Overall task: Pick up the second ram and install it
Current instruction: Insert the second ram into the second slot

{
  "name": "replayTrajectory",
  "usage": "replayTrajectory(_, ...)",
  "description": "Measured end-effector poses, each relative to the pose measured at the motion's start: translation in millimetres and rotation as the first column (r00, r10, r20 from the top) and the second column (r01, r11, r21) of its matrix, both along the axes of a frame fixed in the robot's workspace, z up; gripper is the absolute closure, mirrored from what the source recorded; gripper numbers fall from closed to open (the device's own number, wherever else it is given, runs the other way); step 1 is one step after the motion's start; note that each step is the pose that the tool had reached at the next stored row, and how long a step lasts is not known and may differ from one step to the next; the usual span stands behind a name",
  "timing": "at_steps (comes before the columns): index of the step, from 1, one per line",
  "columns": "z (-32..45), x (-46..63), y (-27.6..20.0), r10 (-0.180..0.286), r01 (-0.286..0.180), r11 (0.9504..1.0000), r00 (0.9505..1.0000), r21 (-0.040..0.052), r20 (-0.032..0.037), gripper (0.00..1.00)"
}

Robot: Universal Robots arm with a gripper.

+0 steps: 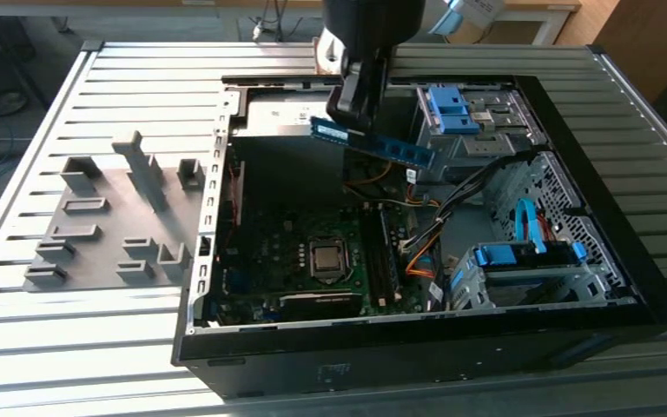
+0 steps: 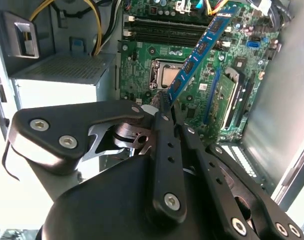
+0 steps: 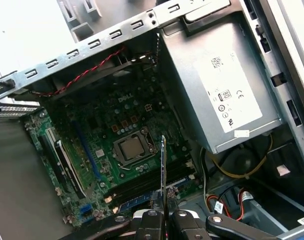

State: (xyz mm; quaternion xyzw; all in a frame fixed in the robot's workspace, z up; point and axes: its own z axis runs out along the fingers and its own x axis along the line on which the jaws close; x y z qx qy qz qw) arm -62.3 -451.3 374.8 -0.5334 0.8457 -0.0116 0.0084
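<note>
The end effector is clamped near the middle of the second ram, holding it in the air above the open computer case. In the exterior view the blue stick juts out tilted toward that view's right, over the upper part of the case interior. In the second wrist view the fingers pinch the ram, which reaches out over the green motherboard. In the first wrist view the ram appears edge-on above the processor socket and the memory slots. The grey slotted tray lies on the worktop beside the case
</note>
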Motion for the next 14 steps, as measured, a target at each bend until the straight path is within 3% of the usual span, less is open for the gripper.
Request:
replayTrajectory(7, -0.4, 0.1, 0.0, -0.08, 0.08, 0.9968, 0.9968, -0.0003, 0.0, 0.86)
replayTrajectory(14, -0.8, 0.2, 0.0, -0.161, 0.161, 0.987, 0.987, -0.0005, 0.0, 0.86)
